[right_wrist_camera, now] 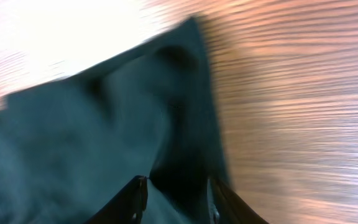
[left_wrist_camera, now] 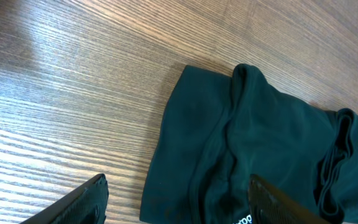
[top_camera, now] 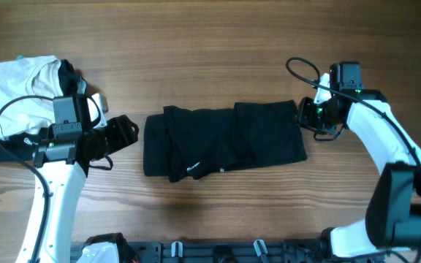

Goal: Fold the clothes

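The clothes [top_camera: 225, 139], a black T-shirt, lie folded into a long rectangle mid-table, with small white marks near the front edge. My left gripper [top_camera: 126, 131] hovers at the shirt's left end, open. In the left wrist view one of its fingers [left_wrist_camera: 86, 202] is over bare wood and the other over the shirt [left_wrist_camera: 253, 137]. My right gripper [top_camera: 309, 113] is at the shirt's far right corner. In the blurred right wrist view the right gripper [right_wrist_camera: 179, 199] has its jaws partly apart, with a dark fold of the shirt [right_wrist_camera: 104, 124] lying between them.
A folded white garment [top_camera: 13, 88] lies at the far left, behind the left arm. A black rack [top_camera: 218, 252] runs along the table's front edge. Bare wood [top_camera: 218, 58] surrounds the shirt.
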`<action>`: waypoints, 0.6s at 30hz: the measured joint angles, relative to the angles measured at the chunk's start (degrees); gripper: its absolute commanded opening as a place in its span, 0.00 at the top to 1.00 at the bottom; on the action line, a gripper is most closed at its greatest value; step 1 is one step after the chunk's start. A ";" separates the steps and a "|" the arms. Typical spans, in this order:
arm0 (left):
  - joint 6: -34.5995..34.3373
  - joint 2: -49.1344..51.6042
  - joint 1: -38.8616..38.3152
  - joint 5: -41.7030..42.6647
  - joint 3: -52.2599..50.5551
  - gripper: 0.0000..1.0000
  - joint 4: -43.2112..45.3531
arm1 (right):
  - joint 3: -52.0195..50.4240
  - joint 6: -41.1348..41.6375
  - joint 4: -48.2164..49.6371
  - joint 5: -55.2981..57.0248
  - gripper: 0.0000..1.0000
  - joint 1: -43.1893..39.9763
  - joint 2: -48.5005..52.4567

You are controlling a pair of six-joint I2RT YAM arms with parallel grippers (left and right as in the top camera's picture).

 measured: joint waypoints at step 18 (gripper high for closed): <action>0.02 9.07 0.00 3.72 0.02 0.27 0.90 | -0.31 1.88 -4.68 4.11 0.76 -1.44 -2.21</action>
